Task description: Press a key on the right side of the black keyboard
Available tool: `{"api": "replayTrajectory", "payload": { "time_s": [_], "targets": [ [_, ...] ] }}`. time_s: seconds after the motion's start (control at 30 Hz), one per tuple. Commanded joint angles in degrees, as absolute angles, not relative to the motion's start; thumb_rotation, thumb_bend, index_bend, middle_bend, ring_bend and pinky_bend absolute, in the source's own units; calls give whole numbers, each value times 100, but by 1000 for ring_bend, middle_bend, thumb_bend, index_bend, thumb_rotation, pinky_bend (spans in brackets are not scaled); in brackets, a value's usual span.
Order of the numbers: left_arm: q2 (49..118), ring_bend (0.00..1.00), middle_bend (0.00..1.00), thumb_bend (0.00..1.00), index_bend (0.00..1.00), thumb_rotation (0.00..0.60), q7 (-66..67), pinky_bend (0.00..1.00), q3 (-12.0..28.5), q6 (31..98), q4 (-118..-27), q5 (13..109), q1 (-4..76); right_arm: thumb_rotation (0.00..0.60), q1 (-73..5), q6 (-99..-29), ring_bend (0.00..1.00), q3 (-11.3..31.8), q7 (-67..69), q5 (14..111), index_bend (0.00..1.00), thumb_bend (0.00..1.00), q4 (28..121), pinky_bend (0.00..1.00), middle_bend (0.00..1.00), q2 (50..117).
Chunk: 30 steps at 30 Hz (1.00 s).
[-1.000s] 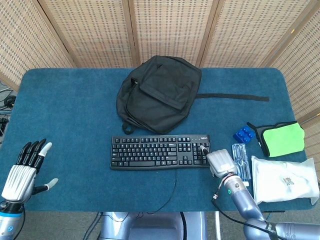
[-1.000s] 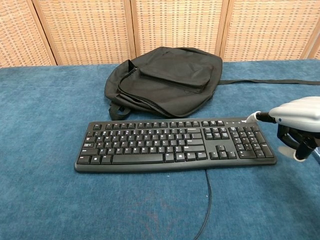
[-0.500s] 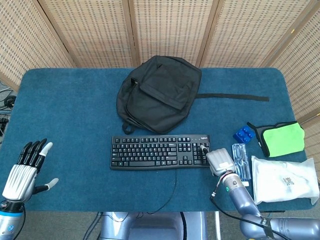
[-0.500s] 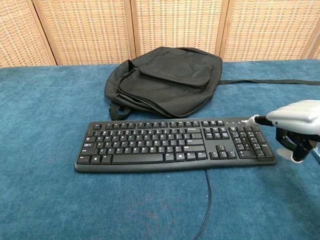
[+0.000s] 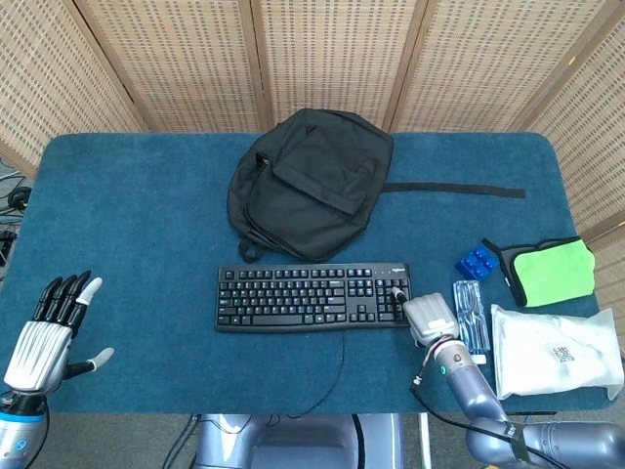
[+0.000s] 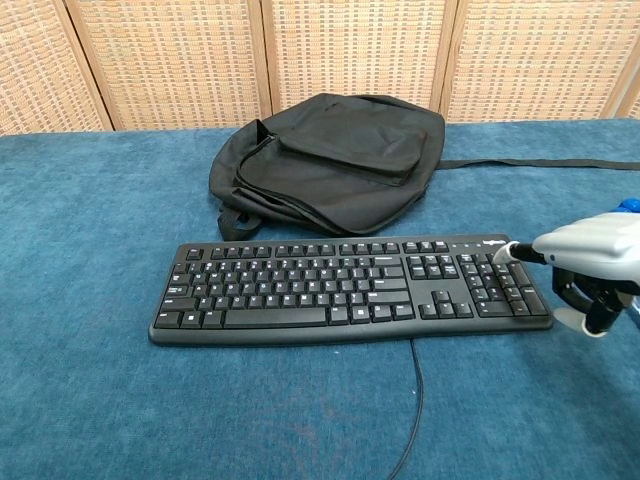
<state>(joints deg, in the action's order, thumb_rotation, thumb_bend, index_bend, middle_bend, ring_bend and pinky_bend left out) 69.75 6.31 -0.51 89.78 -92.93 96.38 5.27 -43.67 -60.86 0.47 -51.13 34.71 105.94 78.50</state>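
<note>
The black keyboard [image 5: 311,297] [image 6: 350,288] lies flat at the middle front of the blue table, its cable running toward me. My right hand [image 5: 430,318] [image 6: 592,258] is at the keyboard's right end with one finger stretched out; its white fingertip [image 6: 502,252] is down over the number-pad keys and seems to touch them. The other fingers curl under the palm and hold nothing. My left hand [image 5: 49,332] hovers far left near the table's front corner, fingers apart and empty; it does not show in the chest view.
A black backpack [image 5: 308,181] [image 6: 330,160] lies behind the keyboard, its strap trailing right. To the right of my right hand are a clear plastic case [image 5: 470,313], a blue brick [image 5: 475,262], a green-and-black pouch [image 5: 549,270] and a white bag [image 5: 552,352].
The right hand has dropped lower, bringing the outstretched fingertip down onto the number-pad keys. The left hand has stayed put.
</note>
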Motion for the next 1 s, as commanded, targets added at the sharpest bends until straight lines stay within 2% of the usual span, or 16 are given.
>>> {"api": "replayTrajectory", "payload": {
  "time_s": [0.03,1.0],
  "targets": [
    [6977,0,0,0,0,600,637,0,-53,8979,-9298,9644,528,600,-4393,-6102,655,32,-5097,3488,66,553,10616,485,750,7859],
    [6976,0,0,0,0,600,634,0,-55,8992,-9293,9645,527,600,-4580,-6038,655,-162,-4885,3344,66,554,10386,485,750,7983]
  ]
}}
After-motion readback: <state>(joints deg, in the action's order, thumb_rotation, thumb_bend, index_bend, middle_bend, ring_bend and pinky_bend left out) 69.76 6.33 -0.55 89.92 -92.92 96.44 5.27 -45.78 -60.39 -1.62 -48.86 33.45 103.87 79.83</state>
